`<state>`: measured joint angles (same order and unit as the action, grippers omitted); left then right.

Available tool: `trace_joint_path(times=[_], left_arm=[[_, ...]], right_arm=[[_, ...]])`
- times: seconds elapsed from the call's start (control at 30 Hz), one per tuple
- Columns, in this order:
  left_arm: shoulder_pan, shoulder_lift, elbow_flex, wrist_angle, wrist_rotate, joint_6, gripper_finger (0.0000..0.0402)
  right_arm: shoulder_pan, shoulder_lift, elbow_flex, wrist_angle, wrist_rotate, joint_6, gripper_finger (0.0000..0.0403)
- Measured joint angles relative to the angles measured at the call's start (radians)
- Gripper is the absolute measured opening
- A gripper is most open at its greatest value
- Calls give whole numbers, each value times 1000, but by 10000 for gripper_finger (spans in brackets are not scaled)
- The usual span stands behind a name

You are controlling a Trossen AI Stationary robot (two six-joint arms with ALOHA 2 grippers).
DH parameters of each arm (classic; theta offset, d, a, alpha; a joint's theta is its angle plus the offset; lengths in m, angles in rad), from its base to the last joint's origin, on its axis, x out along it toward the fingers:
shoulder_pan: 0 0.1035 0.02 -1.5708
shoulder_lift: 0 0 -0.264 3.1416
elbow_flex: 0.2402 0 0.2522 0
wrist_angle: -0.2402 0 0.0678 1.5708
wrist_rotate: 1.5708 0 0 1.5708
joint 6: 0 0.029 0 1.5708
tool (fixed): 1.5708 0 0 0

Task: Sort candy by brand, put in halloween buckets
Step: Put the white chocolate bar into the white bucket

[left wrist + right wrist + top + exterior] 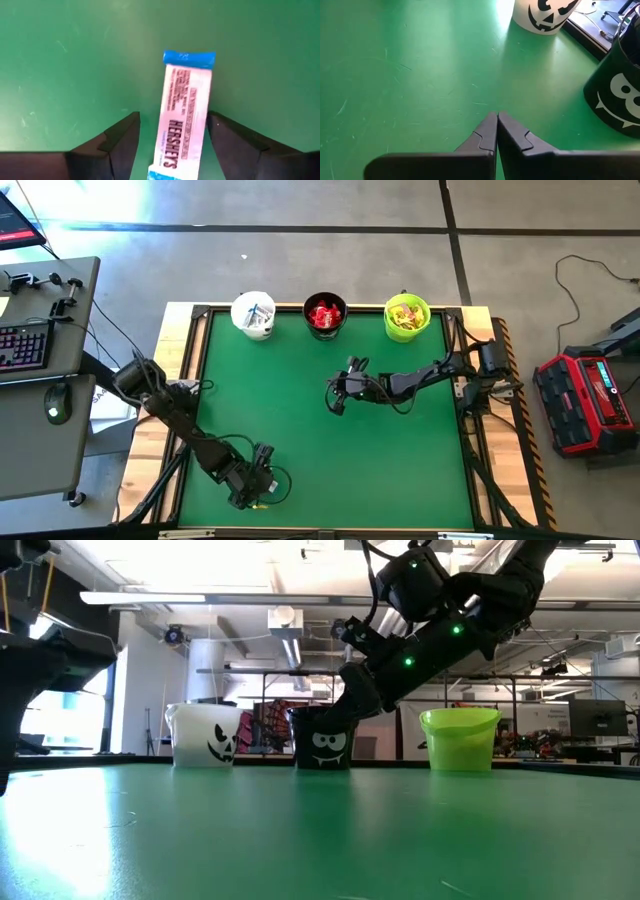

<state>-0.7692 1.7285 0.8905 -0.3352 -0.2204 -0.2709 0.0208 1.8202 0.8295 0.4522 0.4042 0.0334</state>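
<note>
- Left pincer (170,145) hangs low at the near edge of the green surface (300,420), left of centre, fingers (120,142) spread apart.
- Between those fingers lies a white-and-blue bar (182,112), flat on the surface, its blue end pointing away from the pincer; neither finger touches it.
- In the high view the left pincer (262,480) covers the bar almost wholly, so only the wrist view shows it well.
- Right pincer (497,131) is over mid-surface, fingertips pressed together with nothing between them.
- From above, the right pincer (338,390) sits below the black bucket and well apart from the left arm.
- In the low view the right arm reaches down in front of the black bucket (326,745).
- Along the far edge stand three buckets in a row: white bucket (253,315) on the left, black bucket (325,317) in the middle, green bucket (407,318) on the right.
- White holds white-and-blue bars, black holds red candy (324,313), green holds yellow-and-pink candy (406,315).
- The right wrist view shows the white bucket (545,15) and the black one (617,95) close ahead, jack-o'-lantern faces towards it.
</note>
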Motion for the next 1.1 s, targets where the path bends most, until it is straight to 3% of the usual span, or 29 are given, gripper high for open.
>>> trace_joint_path(times=[0.2, 0.63, 1.1], left_arm=[[0, -2, 2, -57, -9, -8, 204], [2, -13, 0, -96, -48, 15, 83], [5, -67, -3, -123, -52, 11, 68]], right_arm=[[0, 0, 0, 0, 0, 0, 0], [0, 0, 0, 0, 4, 3, 0], [0, 0, 0, 1, 3, 3, 0]])
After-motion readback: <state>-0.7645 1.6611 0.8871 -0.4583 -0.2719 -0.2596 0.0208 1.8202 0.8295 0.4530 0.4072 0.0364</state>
